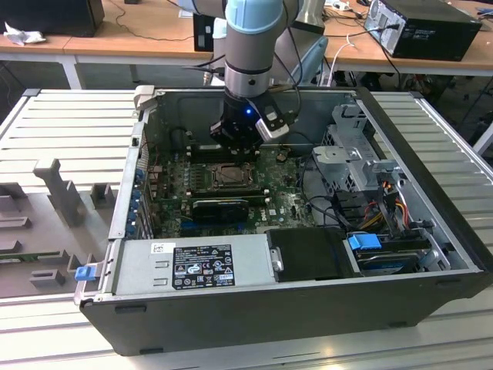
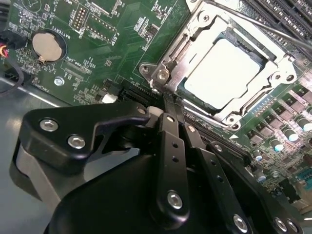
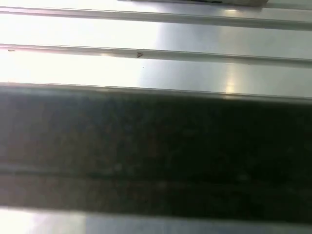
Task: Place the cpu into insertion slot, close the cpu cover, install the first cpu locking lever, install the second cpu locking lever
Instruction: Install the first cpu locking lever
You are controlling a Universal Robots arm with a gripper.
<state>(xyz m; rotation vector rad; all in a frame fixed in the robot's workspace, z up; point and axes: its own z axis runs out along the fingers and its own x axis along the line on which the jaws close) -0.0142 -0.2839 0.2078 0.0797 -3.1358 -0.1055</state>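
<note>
The cpu (image 2: 224, 73) lies pale and flat in the insertion slot (image 1: 229, 176) on the green board inside the open computer case. The silvery cpu cover (image 2: 192, 41) lies down flat around it, and the chip shows through its window. A thin metal lever rod (image 2: 263, 27) runs along one side of the socket. My gripper (image 2: 168, 105) hangs just above the board at one corner of the socket, and in the exterior view my gripper (image 1: 233, 150) sits at the socket's far edge. Its black fingers (image 2: 170, 131) are shut together, with nothing visible between them.
Long black slots (image 2: 280, 9) run beside the socket, and a coin battery (image 2: 46, 46) sits on the board. A power supply (image 1: 192, 266) fills the case's near side. A drive cage (image 1: 354, 146) with cables stands at the exterior view's right. The case rests on a ribbed grey table (image 1: 69, 123).
</note>
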